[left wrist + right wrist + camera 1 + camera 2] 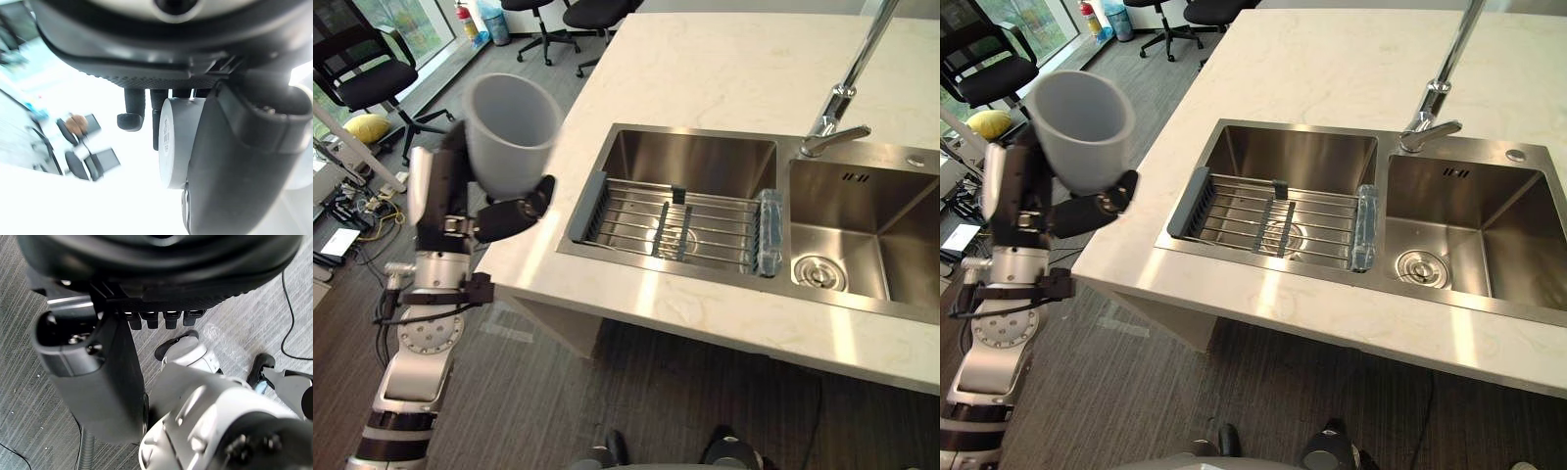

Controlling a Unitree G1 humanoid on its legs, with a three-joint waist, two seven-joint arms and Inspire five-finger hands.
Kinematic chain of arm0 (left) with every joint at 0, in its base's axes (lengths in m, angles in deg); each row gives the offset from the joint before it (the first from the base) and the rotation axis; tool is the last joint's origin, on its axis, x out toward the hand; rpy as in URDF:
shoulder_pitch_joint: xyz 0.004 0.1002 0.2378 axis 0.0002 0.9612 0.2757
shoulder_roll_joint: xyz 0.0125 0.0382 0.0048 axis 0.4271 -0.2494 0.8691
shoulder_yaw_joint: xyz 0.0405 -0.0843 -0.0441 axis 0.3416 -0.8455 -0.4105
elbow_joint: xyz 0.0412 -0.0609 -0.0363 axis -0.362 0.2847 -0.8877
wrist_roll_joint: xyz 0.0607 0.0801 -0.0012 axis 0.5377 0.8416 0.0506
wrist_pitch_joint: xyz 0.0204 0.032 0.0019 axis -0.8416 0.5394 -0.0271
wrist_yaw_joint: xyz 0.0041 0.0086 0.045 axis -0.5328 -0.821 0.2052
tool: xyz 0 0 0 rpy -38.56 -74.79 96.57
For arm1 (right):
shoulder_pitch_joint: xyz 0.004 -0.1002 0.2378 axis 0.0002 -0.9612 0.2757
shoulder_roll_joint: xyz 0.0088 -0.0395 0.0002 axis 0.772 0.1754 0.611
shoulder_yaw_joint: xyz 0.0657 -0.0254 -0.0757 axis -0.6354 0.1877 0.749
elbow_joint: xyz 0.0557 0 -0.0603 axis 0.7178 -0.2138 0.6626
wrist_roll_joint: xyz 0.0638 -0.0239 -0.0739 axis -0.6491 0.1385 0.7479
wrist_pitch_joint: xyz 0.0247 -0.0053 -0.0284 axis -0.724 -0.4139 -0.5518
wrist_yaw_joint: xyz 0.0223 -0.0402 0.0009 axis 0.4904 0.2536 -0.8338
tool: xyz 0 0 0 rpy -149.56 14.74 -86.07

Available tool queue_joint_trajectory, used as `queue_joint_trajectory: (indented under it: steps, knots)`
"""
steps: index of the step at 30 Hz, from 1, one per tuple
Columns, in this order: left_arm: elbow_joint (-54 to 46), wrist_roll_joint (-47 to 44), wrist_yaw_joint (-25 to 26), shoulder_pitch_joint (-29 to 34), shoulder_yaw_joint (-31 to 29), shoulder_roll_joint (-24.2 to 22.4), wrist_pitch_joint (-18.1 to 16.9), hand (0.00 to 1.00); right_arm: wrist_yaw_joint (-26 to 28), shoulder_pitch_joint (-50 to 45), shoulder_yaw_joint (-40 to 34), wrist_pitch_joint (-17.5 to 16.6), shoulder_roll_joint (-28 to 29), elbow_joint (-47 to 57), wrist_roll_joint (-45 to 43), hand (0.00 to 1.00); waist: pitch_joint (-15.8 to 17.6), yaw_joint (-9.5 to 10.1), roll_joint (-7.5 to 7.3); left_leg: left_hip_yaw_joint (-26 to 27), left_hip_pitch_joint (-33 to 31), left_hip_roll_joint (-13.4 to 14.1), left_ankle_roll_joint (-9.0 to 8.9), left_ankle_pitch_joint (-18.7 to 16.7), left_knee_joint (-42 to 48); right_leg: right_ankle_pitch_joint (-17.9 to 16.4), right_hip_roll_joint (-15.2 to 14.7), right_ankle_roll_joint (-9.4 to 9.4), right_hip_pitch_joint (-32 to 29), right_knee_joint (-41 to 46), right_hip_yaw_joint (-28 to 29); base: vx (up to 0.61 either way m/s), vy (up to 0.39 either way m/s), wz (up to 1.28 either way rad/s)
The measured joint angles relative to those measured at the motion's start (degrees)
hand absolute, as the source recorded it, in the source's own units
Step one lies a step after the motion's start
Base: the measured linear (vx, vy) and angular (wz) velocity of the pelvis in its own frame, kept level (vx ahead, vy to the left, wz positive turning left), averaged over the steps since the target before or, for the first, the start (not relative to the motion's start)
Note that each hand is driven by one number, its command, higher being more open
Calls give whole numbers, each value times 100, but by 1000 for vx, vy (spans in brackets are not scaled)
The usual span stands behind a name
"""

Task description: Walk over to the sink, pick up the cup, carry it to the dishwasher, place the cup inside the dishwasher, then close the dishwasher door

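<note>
One cup (514, 132) | L hand (509, 215) gripping (upright) | base label (166, 134) maybe barcode

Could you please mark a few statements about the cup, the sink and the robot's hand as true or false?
1. The left hand holds the grey cup upright. True.
2. The cup stands in the sink's left basin. False: it is held up in the air, left of the sink, by the counter's left edge.
3. A wire rack lies across the left basin. True.
4. The faucet stands at the counter's left edge. False: it stands behind the divide between the two basins.
</note>
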Motion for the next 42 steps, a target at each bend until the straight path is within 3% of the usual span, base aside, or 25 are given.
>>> queue_joint_trajectory:
  steps: [3, 6, 10, 11, 13, 15, 18, 19, 20, 22, 23, 25, 26, 27, 28, 29, 30, 31, 32, 33, 34, 35, 36, 39, 42]
  knots:
    - [87, -386, 324, 118, -458, -609, -2, 0, 10, 10, -141, 14, 62, 1, 266, 100, -70, 44, -142, -144, -137, -72, 13, -109, 79, -57, -119, 24, -30, 206, -21, 18, 40, 23]
    - [484, -513, 434, 231, -502, -983, 6, 0, 41, -25, -121, 124, 92, 94, 395, 100, -101, 22, -268, -559, -172, -141, 40, -227, 283, -321, -265, -14, -136, 1005, 615, 60, 18, 62]
    - [685, -705, 539, 439, -566, -1016, 12, 0, 84, 10, 186, 220, 16, 353, 426, 100, -165, 179, -390, -917, -292, -174, 35, -201, 438, -478, -248, 127, -186, 1319, 1149, 116, -44, 62]
    - [716, -719, 608, 435, -659, -970, 13, 0, 126, 102, 281, 263, 8, 379, 447, 100, -206, 272, -468, -994, -428, -193, 34, -201, 536, -646, -214, 155, -173, 1181, 1214, 59, -115, 42]
    - [877, -894, 650, 384, -825, -864, 22, 0, 252, 305, 449, 326, 13, 393, 538, 100, -158, 274, -533, -1187, -619, -183, 14, -215, 851, -897, 37, 160, 154, 630, 1520, 28, -168, 53]
    - [977, -1036, 639, 369, -910, -848, 91, 0, 227, 440, 644, 366, -80, 367, 730, 100, 3, 301, -457, -1332, -806, -105, -119, -307, 1445, -894, 325, 185, 789, -128, 1824, -51, -216, 64]
    - [1113, -1012, 504, 434, -950, -824, 90, 0, 365, 440, 777, 361, -352, 356, 816, 100, 212, 411, -90, -1355, -926, 311, -306, -409, 1898, -835, 767, 115, 1249, -410, 1562, -91, -162, 52]
    - [1169, -1014, 406, 433, -996, -803, 91, 0, 393, 460, 815, 336, -439, 342, 842, 100, 221, 402, -7, -1296, -964, 379, -454, -311, 1738, -860, 850, 55, 1230, -359, 1416, -124, -156, 63]
    - [1216, -1013, 328, 418, -1005, -767, 88, 0, 394, 474, 809, 313, -476, 320, 843, 100, 221, 387, 19, -1232, -1000, 393, -478, -182, 1592, -888, 866, 6, 1185, -298, 1286, -160, -125, 90]
    - [1419, -978, -3, 331, -1003, -546, 85, 0, 378, 522, 678, 197, -457, 207, 835, 100, 231, 317, -39, -673, -1169, 338, -540, 563, 802, -946, 623, -133, 923, -104, 656, -212, -90, 129]
    - [1456, -974, -75, 283, -997, -538, 60, 0, 367, 512, 629, 158, -442, 197, 829, 100, 248, 309, -43, -278, -1253, 383, -482, 514, 895, -954, 552, -148, 886, -53, 477, -159, -44, 142]
    - [1562, -978, -290, 177, -995, -537, -19, 0, 268, 388, 512, 9, -486, 166, 817, 100, 257, 268, -62, 1089, -1393, 700, 290, 44, 1673, -979, 107, -190, 825, 286, -191, -69, 5, 138]
    - [1557, -977, -326, 174, -994, -537, -62, 0, 251, 333, 504, -28, -493, 174, 816, 100, 249, 245, -49, 1411, -1346, 827, 470, 24, 1831, -1002, -27, -227, 819, 447, -389, -49, 43, 141]
    - [1507, -993, -366, 163, -972, -522, -171, 0, 219, 145, 424, -93, -550, 264, 800, 100, 184, 207, 66, 2016, -1203, 1103, 1378, 823, 2023, -1134, -236, -337, 762, 1052, -838, -78, 52, 184]
    - [1501, -1044, -445, -42, -926, -486, -230, 0, 170, 87, 333, -165, -504, 169, 771, 100, 234, -12, 139, 2241, -1340, 911, 1516, 953, 1946, -1457, -396, -435, 616, 1495, -1024, -117, 29, 208]
    - [1494, -1067, -453, -163, -935, -510, -240, 0, 153, 94, 282, -165, -471, 129, 768, 100, 237, -115, 153, 2234, -1375, 748, 1583, 1116, 1623, -1520, -218, -500, 568, 1261, -1103, -216, 2, 261]
    - [1445, -1138, -493, -343, -963, -559, -258, 0, 131, 22, 186, -204, -301, 84, 704, 100, 161, -308, 108, 2451, -1338, 448, 1627, 1085, 1122, -1305, -186, -320, 627, 820, -1354, -168, -19, 208]
    - [1310, -1163, -510, -317, -976, -493, -281, 0, 60, 6, 118, -294, -225, -10, 551, 100, 147, -268, 118, 3053, -1108, 785, 1446, 521, 1603, -1280, -253, -295, 718, 889, -1603, -126, 5, 174]
    - [1256, -1166, -507, -288, -980, -481, -287, 0, 52, -12, 77, -326, -219, -19, 549, 100, 147, -262, 115, 3270, -945, 924, 1322, 350, 1724, -1268, -299, -275, 787, 904, -1705, -25, 57, 109]
    - [1141, -1164, -509, -272, -974, -475, -251, 0, 57, -41, 97, -381, -246, -5, 581, 100, 153, -279, 99, 3577, -592, 1093, 1023, 166, 1767, -1231, -407, -190, 952, 883, -1940, -13, 85, 86]
    - [1032, -1163, -523, -257, -973, -471, -208, 0, 55, -54, 122, -402, -299, -13, 607, 100, 129, -281, 134, 3642, -434, 1154, 913, 196, 1672, -1198, -440, -130, 1029, 868, -2068, 18, 148, 110]
    - [766, -1166, -547, -238, -946, -464, -142, 0, 66, -89, 169, -450, -406, -15, 681, 100, 63, -282, 231, 3624, -211, 1156, 385, 299, 1318, -1160, -495, -50, 1094, 867, -2288, 25, 204, 93]
    - [513, -1205, -577, -219, -903, -417, -113, 0, 65, -42, 180, -474, -427, -12, 769, 100, 13, -256, 293, 3521, -250, 1019, 129, 290, 1131, -1076, -576, 43, 1123, 853, -2442, 14, 226, 82]
    - [-4, -1289, -706, 248, -864, -409, 142, 0, 80, 76, 277, -424, -300, 70, 1102, 100, -70, -117, 108, 3281, -268, 657, 196, 248, 889, -730, -671, 217, 1322, 588, -2679, 14, 260, 51]
    - [-317, -1363, -832, 745, -604, -666, 274, 0, 4, 212, 421, -233, -306, 178, 1568, 100, -117, -16, -4, 2956, -360, 299, 349, 147, 781, -509, -830, 74, 1389, 620, -2491, 68, 236, 61]
